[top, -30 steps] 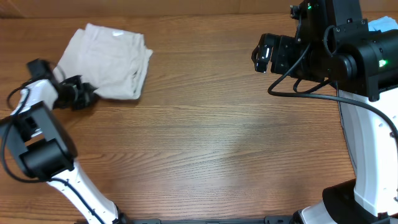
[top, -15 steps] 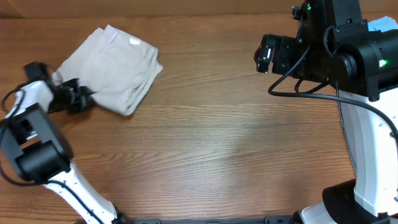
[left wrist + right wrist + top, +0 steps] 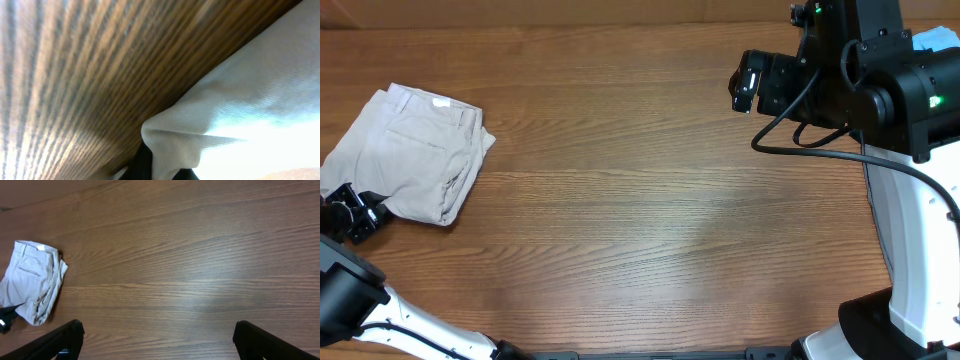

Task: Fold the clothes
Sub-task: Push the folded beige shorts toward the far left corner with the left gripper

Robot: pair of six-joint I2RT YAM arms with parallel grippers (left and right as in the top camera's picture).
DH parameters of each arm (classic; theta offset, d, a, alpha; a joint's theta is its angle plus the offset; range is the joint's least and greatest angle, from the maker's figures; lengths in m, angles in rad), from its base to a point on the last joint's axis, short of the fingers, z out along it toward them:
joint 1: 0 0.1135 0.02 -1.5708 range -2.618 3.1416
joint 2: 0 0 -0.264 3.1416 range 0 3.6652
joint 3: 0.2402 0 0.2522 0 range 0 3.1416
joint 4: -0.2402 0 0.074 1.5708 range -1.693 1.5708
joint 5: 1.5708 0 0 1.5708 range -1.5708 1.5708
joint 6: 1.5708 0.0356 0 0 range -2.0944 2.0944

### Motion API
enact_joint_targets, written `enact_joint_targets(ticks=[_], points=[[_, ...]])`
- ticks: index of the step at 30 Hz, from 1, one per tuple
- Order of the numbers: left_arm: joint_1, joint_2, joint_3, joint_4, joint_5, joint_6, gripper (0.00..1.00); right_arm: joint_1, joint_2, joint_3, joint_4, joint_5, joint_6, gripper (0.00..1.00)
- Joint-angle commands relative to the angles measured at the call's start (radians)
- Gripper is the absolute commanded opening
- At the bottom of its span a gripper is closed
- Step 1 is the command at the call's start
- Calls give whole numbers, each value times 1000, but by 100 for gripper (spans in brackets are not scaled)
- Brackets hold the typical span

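At the far left edge of the table (image 3: 650, 230), the left gripper (image 3: 358, 214) sits against the near-left corner of the clothes (image 3: 410, 150). Its wrist camera, blurred, shows a fold of pale fabric running down between dark finger parts, so it appears clamped on that corner. The beige garment lies flat on the wood as a compact, layered bundle, with the waistband and a small label towards the far side and the pocket slit facing up. Its right-hand edge looks a little ragged. The wide middle of the table is bare wood. At far right, the right gripper (image 3: 748, 84) hangs high above the table, well apart from the garment, its fingers (image 3: 65, 335) spread wide and holding nothing. Folding looks largely done. What seems left is letting go of the corner, and perhaps squaring the loose edge.
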State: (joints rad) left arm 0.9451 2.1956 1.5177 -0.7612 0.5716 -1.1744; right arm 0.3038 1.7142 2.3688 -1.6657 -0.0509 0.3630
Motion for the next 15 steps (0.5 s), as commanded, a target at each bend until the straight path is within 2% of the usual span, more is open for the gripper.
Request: enact_joint_targets(ticks=[1, 5, 7, 9, 13, 15], points=[[-18, 14, -12, -1, -86, 18, 4, 4, -12, -1, 9, 8, 8, 100], [-97, 14, -17, 3, -76, -27, 4, 4, -12, 0, 10, 8, 16, 100], [-150, 15, -17, 18, -81, -5, 5, 4, -12, 0, 11, 9, 16, 100], [-204, 15, -17, 38, -79, 62, 18, 4, -12, -1, 10, 9, 15, 100], [-287, 15, -17, 37, -80, 179, 54, 4, -10, -1, 10, 9, 14, 100], [-314, 15, -17, 27, -81, 203, 57, 4, -7, -1, 8, 9, 14, 100]])
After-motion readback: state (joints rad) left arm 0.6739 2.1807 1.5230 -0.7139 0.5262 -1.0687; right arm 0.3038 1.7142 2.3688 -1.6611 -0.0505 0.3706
